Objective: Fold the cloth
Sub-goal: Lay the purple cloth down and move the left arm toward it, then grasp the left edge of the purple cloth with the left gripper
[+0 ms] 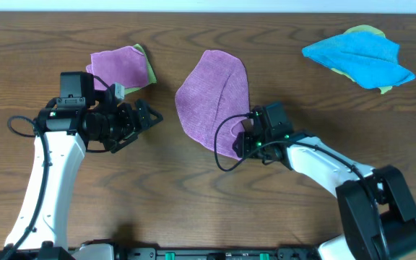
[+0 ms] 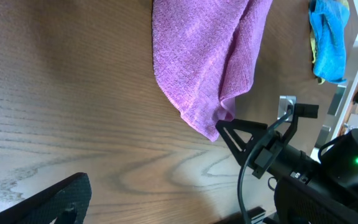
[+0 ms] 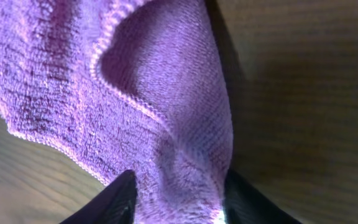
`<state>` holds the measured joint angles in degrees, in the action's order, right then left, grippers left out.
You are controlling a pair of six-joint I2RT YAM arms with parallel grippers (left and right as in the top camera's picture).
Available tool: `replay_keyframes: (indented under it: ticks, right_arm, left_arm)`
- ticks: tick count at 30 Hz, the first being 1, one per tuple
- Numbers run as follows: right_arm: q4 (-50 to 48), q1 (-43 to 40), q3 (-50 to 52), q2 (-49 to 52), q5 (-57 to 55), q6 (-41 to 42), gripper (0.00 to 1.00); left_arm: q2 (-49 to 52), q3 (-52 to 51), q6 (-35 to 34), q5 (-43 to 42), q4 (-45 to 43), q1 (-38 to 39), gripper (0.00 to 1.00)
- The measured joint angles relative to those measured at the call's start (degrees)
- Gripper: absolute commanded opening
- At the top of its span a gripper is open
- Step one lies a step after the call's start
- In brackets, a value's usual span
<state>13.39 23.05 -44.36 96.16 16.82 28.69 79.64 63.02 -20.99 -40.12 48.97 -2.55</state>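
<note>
The lilac cloth [image 1: 209,97] lies in the middle of the table, partly doubled over with a raised crease. My right gripper [image 1: 245,141] is closing on its near right corner. In the right wrist view the cloth [image 3: 135,81] bunches between the two dark fingers [image 3: 179,202]. My left gripper [image 1: 147,118] is open and empty, hovering over bare wood to the left of the cloth. The left wrist view shows the cloth [image 2: 204,56] with the right gripper [image 2: 238,134] at its corner. No white tag shows.
A second purple cloth [image 1: 116,66] lies folded on a yellow-green cloth [image 1: 147,66] at the back left, just behind my left arm. A bright blue cloth [image 1: 360,58] lies over another yellow-green one at the back right, also in the left wrist view [image 2: 328,40].
</note>
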Motion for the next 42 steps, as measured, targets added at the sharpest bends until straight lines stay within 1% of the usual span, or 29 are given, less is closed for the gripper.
replay_keyframes:
  ticks: [1, 3, 4, 5, 10, 13, 15, 20, 24, 27, 30, 35, 42]
  right_arm:
    - [-0.7, 0.0, 0.5, -0.1, -0.1, 0.4, 0.29]
    - [-1.7, 0.0, 1.4, -0.2, -0.3, 1.2, 0.11]
    - [-2.0, 0.0, 1.8, -0.2, -0.3, 1.2, 0.05]
    - [-2.0, 0.0, 2.1, -0.2, -0.9, 2.0, 0.01]
    - [-2.1, 0.0, 2.3, -0.4, -1.0, 2.1, 0.01]
    - [1.5, 0.0, 2.3, -3.0, -2.5, 2.2, 0.01]
    - [6.1, 0.0, 2.2, -8.7, -5.1, 2.1, 0.01]
    - [12.0, -0.8, 1.2, -22.6, -10.8, 1.7, 0.01]
    - [14.9, -2.4, 1.0, -30.1, -14.1, 1.6, 0.01]
    - [14.3, -3.2, 1.0, -33.2, -15.3, 1.2, 0.01]
    - [11.1, -3.3, 0.9, -34.3, -15.5, 1.2, 0.01]
    - [8.2, -3.3, -0.4, -34.3, -15.6, 1.0, 0.01]
    - [8.1, -4.6, -2.9, -34.3, -15.9, 1.0, 0.01]
  left_arm:
    - [0.0, 0.0, 0.0, 0.0, 0.0, 0.0, 0.96]
    - [0.0, 0.0, 0.0, 0.0, 0.0, 0.0, 0.96]
    - [0.0, 0.0, 0.0, 0.0, 0.0, 0.0, 0.96]
    - [0.0, 0.0, 0.0, 0.0, 0.0, 0.0, 0.95]
    - [0.0, 0.0, 0.0, 0.0, 0.0, 0.0, 0.96]
    - [0.0, 0.0, -0.3, 0.0, -0.1, 0.0, 0.95]
    - [0.0, 0.0, -1.4, 0.0, -0.4, 0.0, 0.95]
    - [1.1, 0.0, -4.4, 0.0, -3.3, 0.9, 0.95]
    - [5.2, 0.0, -7.3, 0.0, -6.1, 4.4, 0.95]
    - [9.3, 0.0, -9.2, 0.0, -8.4, 8.0, 0.95]
    - [12.7, 0.0, -10.1, -0.4, -10.8, 11.0, 0.95]
    - [15.8, 0.0, -11.0, -2.4, -18.0, 13.7, 0.95]
    - [21.2, 0.0, -13.1, -3.5, -27.9, 14.8, 0.95]
